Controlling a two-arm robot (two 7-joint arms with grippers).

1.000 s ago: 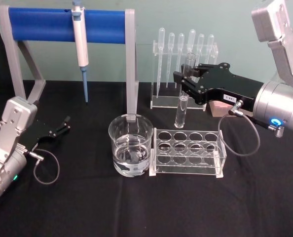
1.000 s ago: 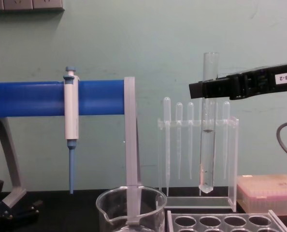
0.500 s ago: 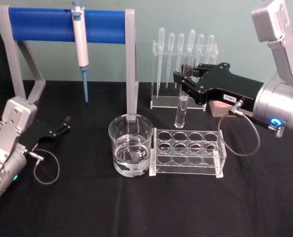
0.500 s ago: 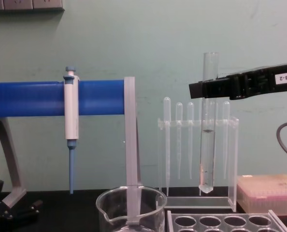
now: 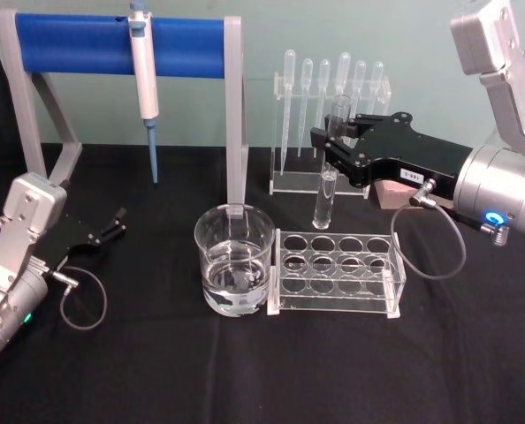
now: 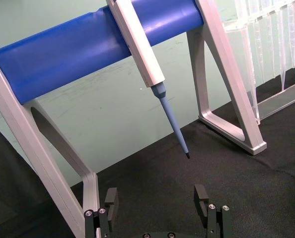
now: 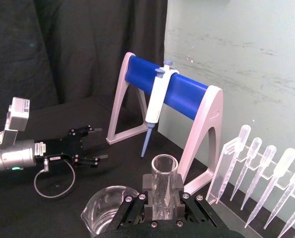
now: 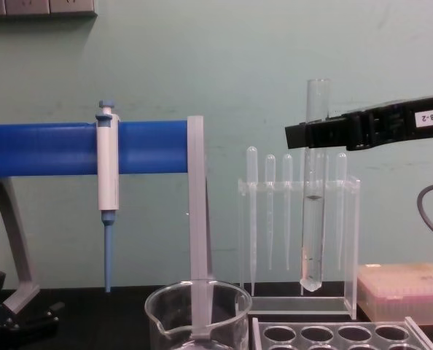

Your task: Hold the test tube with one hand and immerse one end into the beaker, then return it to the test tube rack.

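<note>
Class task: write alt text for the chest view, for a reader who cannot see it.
The right gripper, entering from the right, holds a test tube upright in its jaws, its rounded bottom higher than the beaker and rack below. A pipette hangs from a blue stand at left.

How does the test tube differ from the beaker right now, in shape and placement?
The test tube is slim and tall; the beaker is wide and squat. The test tube hangs upright, clamped in the jaws of the right gripper, clear of the rack; the beaker stands on the table at the rack's left end. Both are clear glass holding some clear liquid. The left gripper rests open at the table's left.
</note>
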